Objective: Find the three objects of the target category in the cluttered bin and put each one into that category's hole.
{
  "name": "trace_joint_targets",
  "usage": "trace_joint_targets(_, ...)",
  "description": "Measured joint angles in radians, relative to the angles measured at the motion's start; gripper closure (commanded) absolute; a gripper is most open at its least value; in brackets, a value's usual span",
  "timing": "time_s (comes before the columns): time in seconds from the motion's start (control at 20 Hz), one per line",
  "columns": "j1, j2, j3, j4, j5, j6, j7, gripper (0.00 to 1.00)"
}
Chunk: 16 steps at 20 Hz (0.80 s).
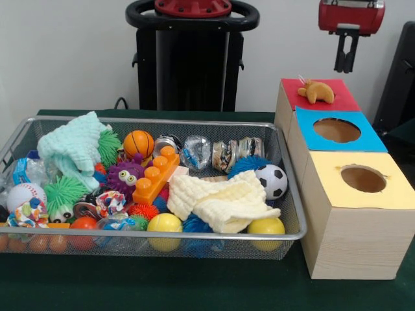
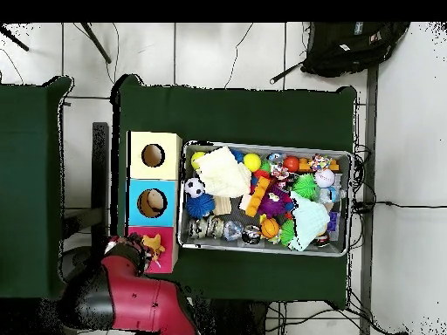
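Evidently your pincer (image 1: 347, 55) hung empty, fingers near-closed, above the red box (image 1: 337, 100), where the tan plush animal (image 1: 316, 91) lay over its hole, not dropped through.

Dark green table (image 1: 194, 285) carries wire mesh bin (image 1: 285, 234) of toys and cloths. Wooden three-hole box (image 1: 350, 240), lids yellow, blue, red, stands on table just beside bin's end.
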Motion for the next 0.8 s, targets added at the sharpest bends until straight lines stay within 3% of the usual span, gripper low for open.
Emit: trace_joint_targets(0.8,-0.142,0.034,0.030,0.000,-0.096,-0.060,0.000,1.00)
